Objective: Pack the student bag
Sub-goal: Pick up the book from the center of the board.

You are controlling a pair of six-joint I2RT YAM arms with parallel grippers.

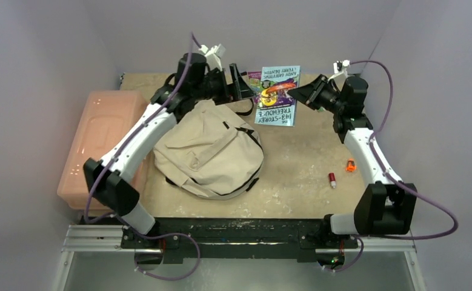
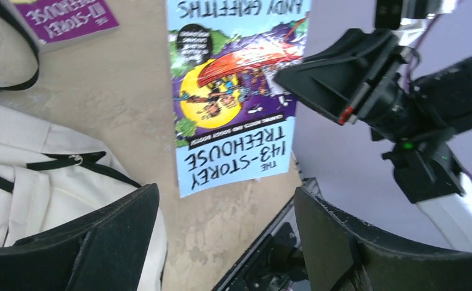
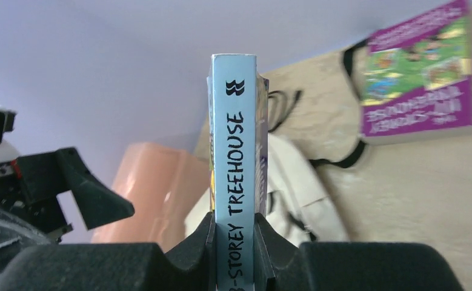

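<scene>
In the top view, the black metal base rail (image 1: 233,233) lay nearest. Just beyond it the student bag (image 1: 212,154), a soft, rounded cream canvas backpack with black zipper trim, slumped on the beige surface (image 1: 306,182). A rigid pink plastic bin (image 1: 103,139) stood just left of the bag. The left gripper (image 1: 238,82) hovered over the bag's far edge. Beyond the bag to its right, the right gripper (image 1: 299,94) met a light-blue paperback book (image 1: 277,97).

From the left wrist, the left gripper (image 2: 221,212) showed its jaws wide apart with nothing between them. The bag (image 2: 39,176) lay below one finger. The paperback (image 2: 233,109) hung lifted beyond the bag, pinched at one edge by the right gripper (image 2: 318,79). A purple book (image 2: 69,18) lay flat past the bag's strap.

From the right wrist, the right gripper (image 3: 236,248) had its jaws narrowed onto the paperback (image 3: 236,121), spine facing the camera. The bag (image 3: 294,194) lay behind the paperback.

The bag looked light and limp, likely to sag and close its own mouth rather than hold shape. The zipper-trimmed rim or a black strap seemed the firmest place to take hold, so that one arm could keep the opening up. The paperback seemed stiff but thin, and its glossy cover might slip in a pinch.
</scene>
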